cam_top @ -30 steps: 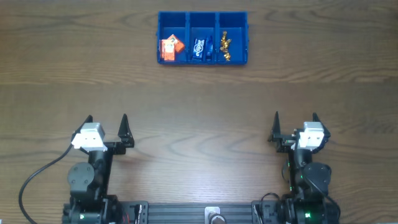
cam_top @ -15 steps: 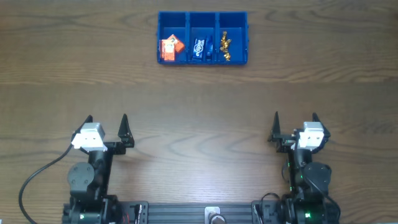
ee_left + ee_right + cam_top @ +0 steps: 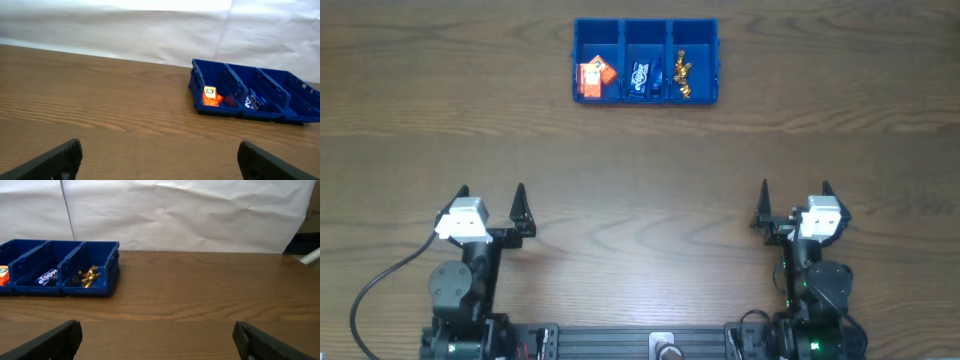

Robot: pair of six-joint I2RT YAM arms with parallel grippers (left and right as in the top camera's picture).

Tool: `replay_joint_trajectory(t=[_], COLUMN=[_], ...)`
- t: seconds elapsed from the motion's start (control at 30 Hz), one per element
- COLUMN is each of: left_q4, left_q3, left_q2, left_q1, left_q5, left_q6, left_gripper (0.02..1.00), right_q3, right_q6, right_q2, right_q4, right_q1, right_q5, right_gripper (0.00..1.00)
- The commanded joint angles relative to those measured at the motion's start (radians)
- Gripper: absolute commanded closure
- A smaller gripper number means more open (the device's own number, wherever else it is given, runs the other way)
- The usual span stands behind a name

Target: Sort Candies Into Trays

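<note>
A blue tray with three compartments stands at the far middle of the wooden table. Orange candies fill its left compartment, blue-wrapped candies the middle one, and gold candies the right one. From the left wrist view I see the tray with the orange candies; from the right wrist view the tray with gold candies and blue candies. My left gripper and right gripper rest near their bases, both open with nothing between the fingers, far from the tray.
The wooden table stretches bare between the grippers and the tray. A white backdrop hangs behind the table's far edge. A black cable loops beside the left arm's base.
</note>
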Motion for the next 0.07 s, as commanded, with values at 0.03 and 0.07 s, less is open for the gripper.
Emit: replay_joint_trajectory(t=[0.03,0.07], left_q4=[-0.041,-0.041], left_q3=[-0.016,-0.016], left_q2=[-0.006,-0.006], left_q1=[0.006,0.006], left_q5=[0.006,0.006], left_q6=[0.003,0.003], left_gripper=[0.02,0.02], right_q3=[-0.002,-0.002], right_q6=[-0.011,-0.011], right_q2=[-0.008,-0.008], right_q4=[-0.005,-0.006], right_q1=[-0.006,-0.006], right_q5=[-0.01,-0.01], right_gripper=[0.003,0.003])
